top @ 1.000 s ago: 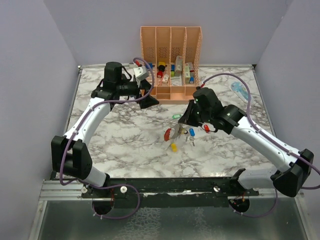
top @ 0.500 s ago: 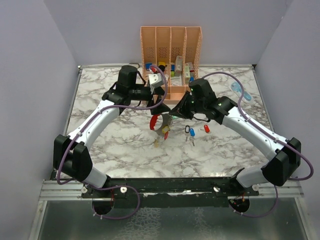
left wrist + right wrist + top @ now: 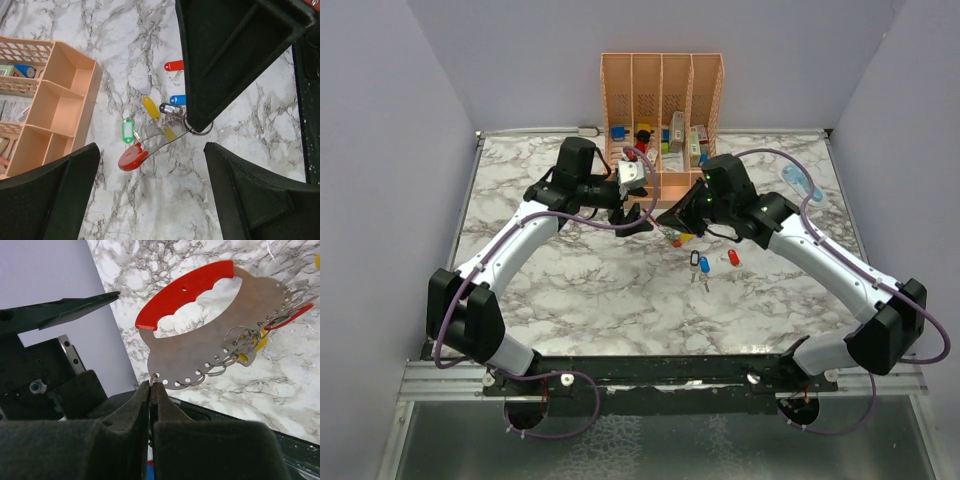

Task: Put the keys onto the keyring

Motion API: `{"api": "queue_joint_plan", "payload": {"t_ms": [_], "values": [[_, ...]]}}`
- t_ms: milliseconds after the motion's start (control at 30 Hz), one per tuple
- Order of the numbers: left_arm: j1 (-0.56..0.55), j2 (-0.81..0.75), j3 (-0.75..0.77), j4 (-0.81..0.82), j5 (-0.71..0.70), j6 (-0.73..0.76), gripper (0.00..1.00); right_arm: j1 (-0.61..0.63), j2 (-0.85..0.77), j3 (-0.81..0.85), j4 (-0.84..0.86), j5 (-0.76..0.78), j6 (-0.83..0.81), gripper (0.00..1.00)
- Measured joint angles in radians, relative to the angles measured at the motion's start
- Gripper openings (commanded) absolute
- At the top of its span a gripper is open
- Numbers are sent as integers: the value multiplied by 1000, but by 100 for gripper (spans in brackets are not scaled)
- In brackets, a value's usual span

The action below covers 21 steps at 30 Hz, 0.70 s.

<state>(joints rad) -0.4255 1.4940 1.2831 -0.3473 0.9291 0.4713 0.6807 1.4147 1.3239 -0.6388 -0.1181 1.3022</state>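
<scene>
The keyring (image 3: 210, 347) is a flat metal plate with a red grip (image 3: 185, 290) and several split rings along its holed edge. My right gripper (image 3: 150, 385) is shut on the end ring and holds the plate in the air. A yellow key head (image 3: 248, 354) shows behind the rings. In the left wrist view the keyring (image 3: 132, 156) hangs edge-on below the right gripper (image 3: 197, 125). My left gripper (image 3: 152, 200) stands open just beside it, touching nothing. On the marble lie a red key (image 3: 174, 65), a blue key (image 3: 177, 99), a yellow key (image 3: 151, 107) and a green key (image 3: 128, 130).
The peach slotted organizer (image 3: 660, 110) with small coloured items stands at the back, close behind both grippers. A long blue tool (image 3: 800, 182) lies at the back right. Loose black (image 3: 695, 258), blue (image 3: 703, 266) and red (image 3: 733, 257) keys lie right of centre.
My right gripper has lifted the keyring off the table and carried it back and left. The left arm has swung right, bringing its open gripper up to the keyring.
</scene>
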Motion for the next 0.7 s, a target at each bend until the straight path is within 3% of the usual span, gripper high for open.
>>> {"api": "queue_joint_plan", "payload": {"t_ms": [233, 700], "values": [[0, 0, 0, 2, -1, 40, 90, 0, -54, -26, 27, -7, 50, 1], [-1, 0, -31, 134, -12, -42, 90, -1, -69, -129, 94, -41, 183, 1]]}}
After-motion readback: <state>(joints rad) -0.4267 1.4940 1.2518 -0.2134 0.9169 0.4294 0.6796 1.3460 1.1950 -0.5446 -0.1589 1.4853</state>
